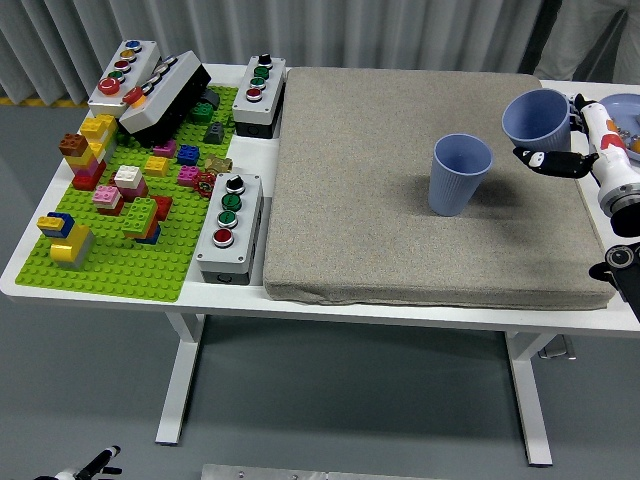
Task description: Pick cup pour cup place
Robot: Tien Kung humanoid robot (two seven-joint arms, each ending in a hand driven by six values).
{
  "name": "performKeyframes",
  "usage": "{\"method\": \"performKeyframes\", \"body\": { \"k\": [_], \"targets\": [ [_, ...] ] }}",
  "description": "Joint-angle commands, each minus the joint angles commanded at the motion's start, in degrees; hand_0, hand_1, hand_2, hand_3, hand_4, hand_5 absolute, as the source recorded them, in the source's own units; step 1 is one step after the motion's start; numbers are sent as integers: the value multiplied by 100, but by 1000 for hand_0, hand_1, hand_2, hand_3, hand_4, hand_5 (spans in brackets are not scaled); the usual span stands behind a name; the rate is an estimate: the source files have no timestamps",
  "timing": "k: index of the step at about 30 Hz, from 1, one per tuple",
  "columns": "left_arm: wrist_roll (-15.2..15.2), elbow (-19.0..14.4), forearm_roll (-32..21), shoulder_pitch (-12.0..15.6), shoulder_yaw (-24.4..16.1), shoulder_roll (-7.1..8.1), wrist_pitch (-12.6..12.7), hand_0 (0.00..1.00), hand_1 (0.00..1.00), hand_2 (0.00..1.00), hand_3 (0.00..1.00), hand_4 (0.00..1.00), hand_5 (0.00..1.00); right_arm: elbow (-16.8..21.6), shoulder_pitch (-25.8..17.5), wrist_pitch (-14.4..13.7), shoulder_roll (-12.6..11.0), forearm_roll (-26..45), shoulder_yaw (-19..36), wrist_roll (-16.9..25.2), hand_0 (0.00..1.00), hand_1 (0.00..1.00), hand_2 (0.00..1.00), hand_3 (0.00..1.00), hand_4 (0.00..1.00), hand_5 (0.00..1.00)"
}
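Observation:
A blue cup (459, 175) stands upright on the grey mat (400, 200), right of its middle. My right hand (570, 150) comes in from the right edge and is shut on a second blue cup (537, 118), holding it lifted above the mat's right side, up and to the right of the standing cup. The held cup's mouth faces up and tips slightly to the left. I cannot see what is inside either cup. My left hand is just in view at the bottom left.
A green baseplate (130, 215) with several loose bricks lies at the left. Button boxes stand at the back left (125, 72), by the mat's far corner (259, 92) and beside the mat (229, 225). A blue bowl (620, 108) sits at the right edge.

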Motion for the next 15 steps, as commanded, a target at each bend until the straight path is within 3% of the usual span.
{"method": "performKeyframes", "body": {
  "k": [15],
  "targets": [
    [6,0,23,-12,-30,3,1,871,852,862,773,640,957,341,15,-7,82,-569,-168,-249,822,684,586,707,817,234]
  ]
}}
